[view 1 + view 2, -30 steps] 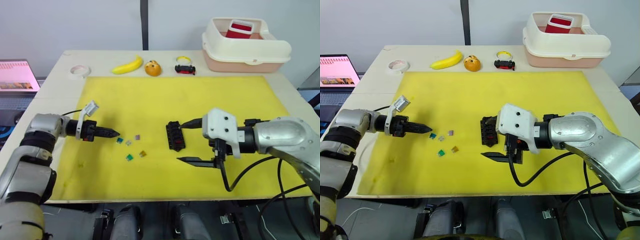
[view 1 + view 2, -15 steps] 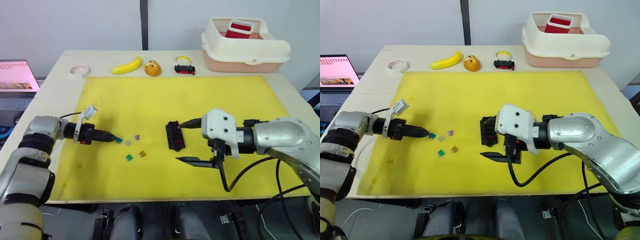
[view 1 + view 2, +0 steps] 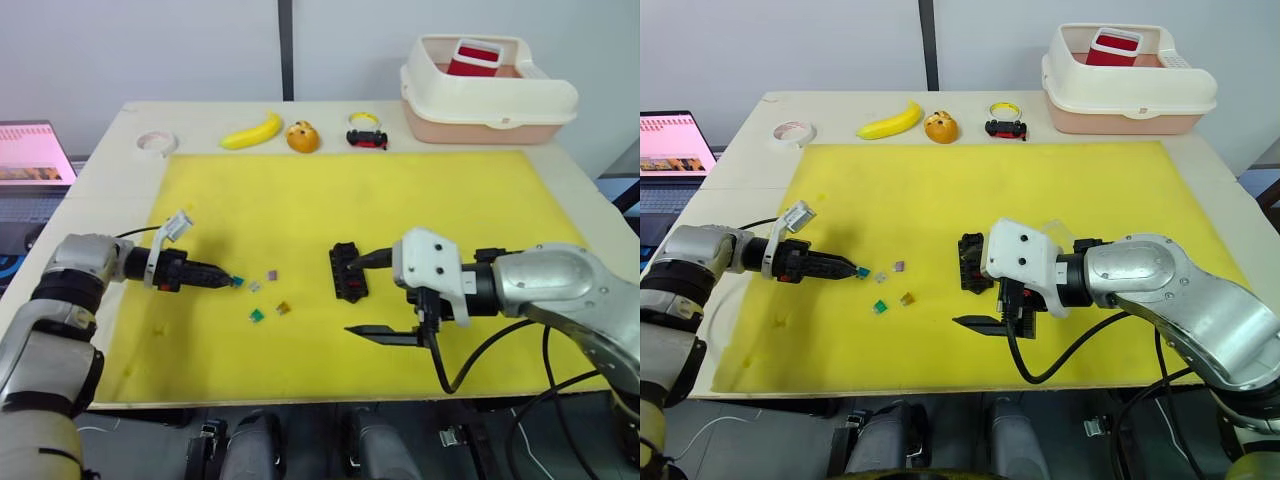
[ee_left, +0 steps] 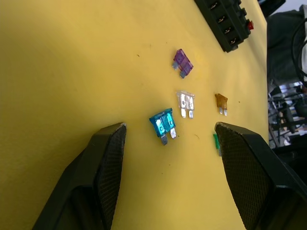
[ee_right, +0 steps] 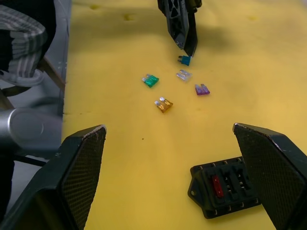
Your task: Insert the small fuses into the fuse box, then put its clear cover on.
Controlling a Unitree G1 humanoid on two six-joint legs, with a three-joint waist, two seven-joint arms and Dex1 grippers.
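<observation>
Change: over the last second my left gripper (image 4: 168, 143) has advanced along the yellow mat (image 3: 420, 190) and lowered to the teal fuse (image 4: 162, 124); my right gripper (image 3: 372, 296) has drifted slightly toward me beside the fuse box (image 3: 347, 271).
Left jaws: partly open, the teal fuse lying flat on the mat between the two pads, touching neither.
Right jaws: wide apart, holding nothing, one finger near the box's top edge, the other nearer me.
Fuses: five loose in a cluster, namely teal, clear-grey fuse (image 4: 185, 103), purple fuse (image 4: 183, 62), amber fuse (image 4: 221, 102) and green fuse (image 4: 216, 142); a red fuse (image 5: 217, 185) already sits in a slot.
Fuse box: on the mat, well apart from the cluster.
Clear cover: I can't pick it out.
Risk: the green fuse lies just beside one left pad, so I judge closing could catch it too, or nudge the teal one askew.
Risk two: the teal fuse lies flat, so the pads may skid over it rather than grip its edges.
</observation>
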